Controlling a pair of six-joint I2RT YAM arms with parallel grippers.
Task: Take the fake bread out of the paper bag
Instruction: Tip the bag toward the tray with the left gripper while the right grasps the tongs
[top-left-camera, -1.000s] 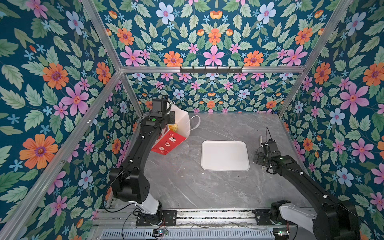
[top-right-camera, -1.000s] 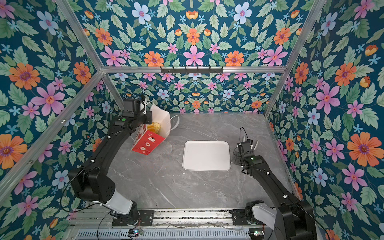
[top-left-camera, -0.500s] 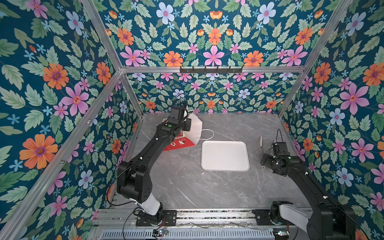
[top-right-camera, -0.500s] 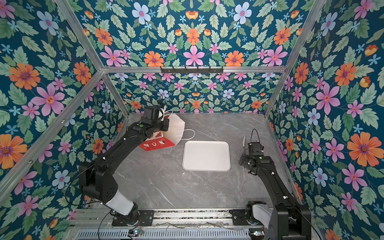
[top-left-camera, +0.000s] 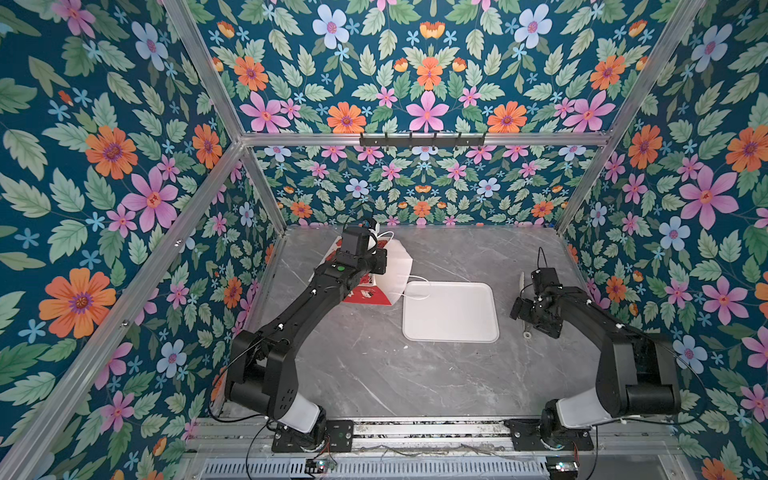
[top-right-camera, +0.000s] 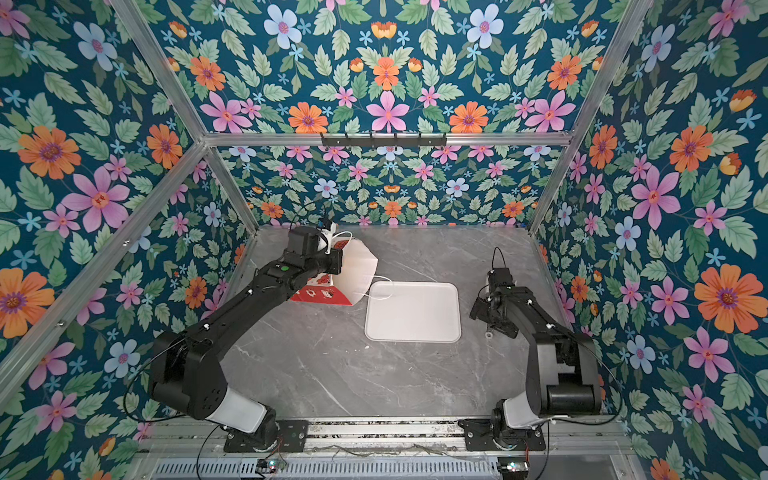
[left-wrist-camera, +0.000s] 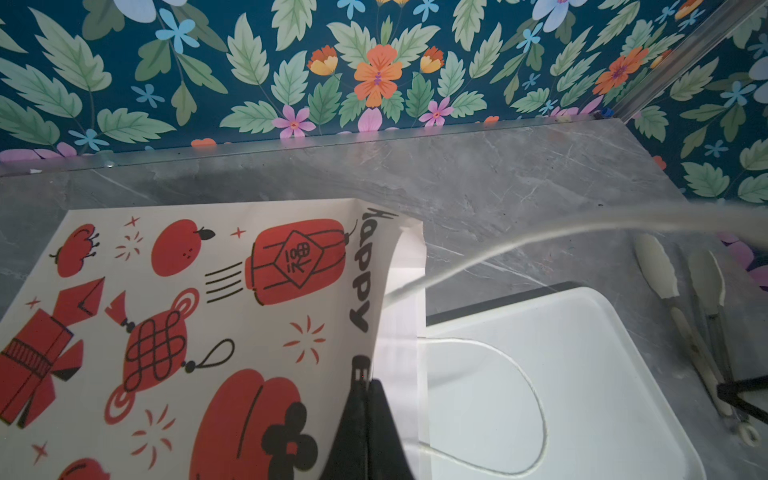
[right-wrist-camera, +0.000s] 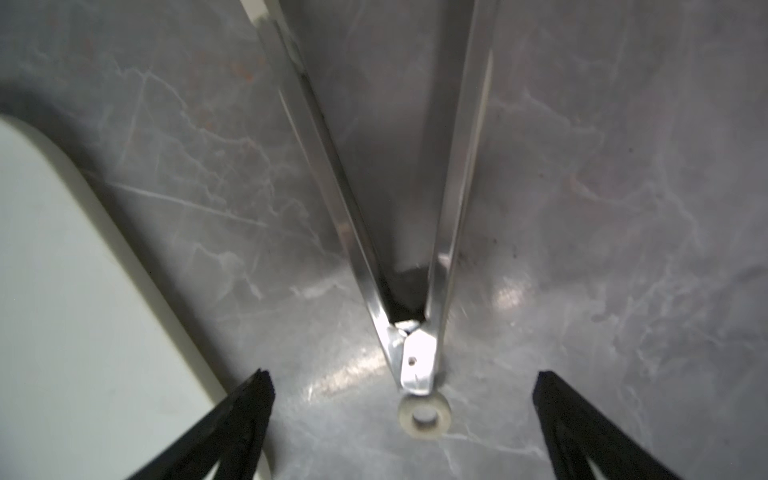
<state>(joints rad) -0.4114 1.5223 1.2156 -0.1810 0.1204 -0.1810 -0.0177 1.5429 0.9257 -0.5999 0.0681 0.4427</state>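
So a second ago the paper bag (top-left-camera: 397, 270) was standing more or less upright at 9 o'clock on the counter (top-left-camera: 374, 374), by the left wall, with a bit of yellow peeking out of its mouth. Now it's been swung in to roughly 10 o'clock of the white tray (top-left-camera: 451, 311) and tipped way over. Its white mouth end points toward 3 o'clock and its red bottom toward 8.

The fake bread doesn't show in any view right now. The left claw (left-wrist-camera: 365, 399) is clenched on the bag's rim, with the paper pinched between its fingers. One cord handle (left-wrist-camera: 521, 395) lies looped on the tray's corner.

The right claw (right-wrist-camera: 403, 374) has come down over the hinge end of the metal tongs (right-wrist-camera: 459, 166), at 3 o'clock of the tray. It's spread wide with a finger on either side, clear of the metal.

The counter is grey marble-look. The walls are teal floral wallpaper (top-left-camera: 112, 151) in an aluminium frame (top-left-camera: 151, 281), with a black hook rail (top-left-camera: 422, 140) at 12 o'clock.
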